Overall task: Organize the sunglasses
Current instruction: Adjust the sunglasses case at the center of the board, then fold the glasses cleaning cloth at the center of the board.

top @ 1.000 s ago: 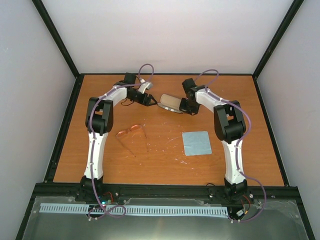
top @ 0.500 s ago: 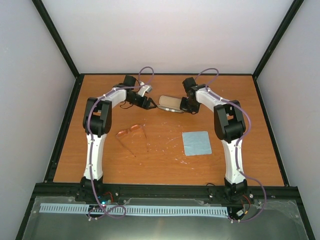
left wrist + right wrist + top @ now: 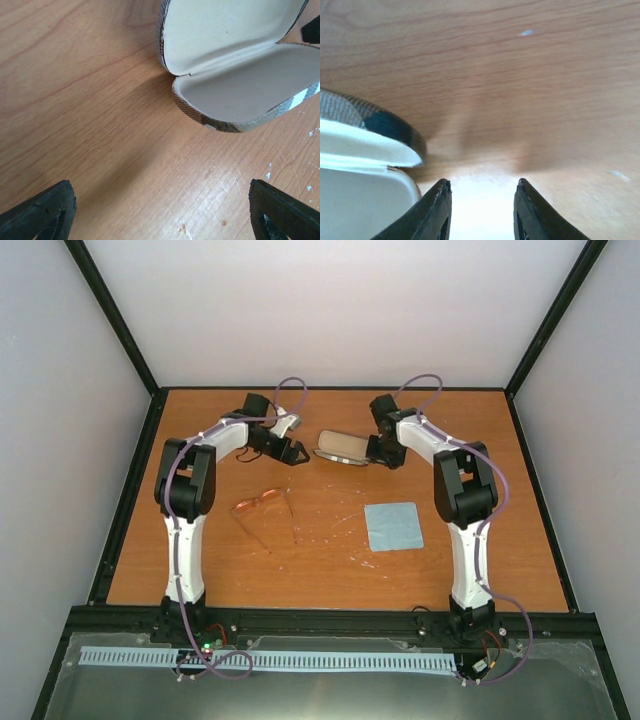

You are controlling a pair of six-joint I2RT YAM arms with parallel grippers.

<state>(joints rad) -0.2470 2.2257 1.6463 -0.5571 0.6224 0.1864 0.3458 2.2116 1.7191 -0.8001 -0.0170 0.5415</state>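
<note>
Looking down, you see a scuffed wooden table (image 3: 330,565) boxed by pale walls (image 3: 330,310). On it the sunglasses (image 3: 262,504) lie left of centre, apart from the open case (image 3: 340,448); your left gripper (image 3: 160,210) gapes wide, right gripper (image 3: 481,200) narrowly.

The open case (image 3: 342,448) blocks the strip between the left fingers (image 3: 47,207), spread just left of it, and the right fingers (image 3: 432,215), at its right end. Nearer than the case, the sunglasses (image 3: 263,505) and blue cloth (image 3: 392,526) leave a bare lane of tabletop (image 3: 325,490) between them.
</note>
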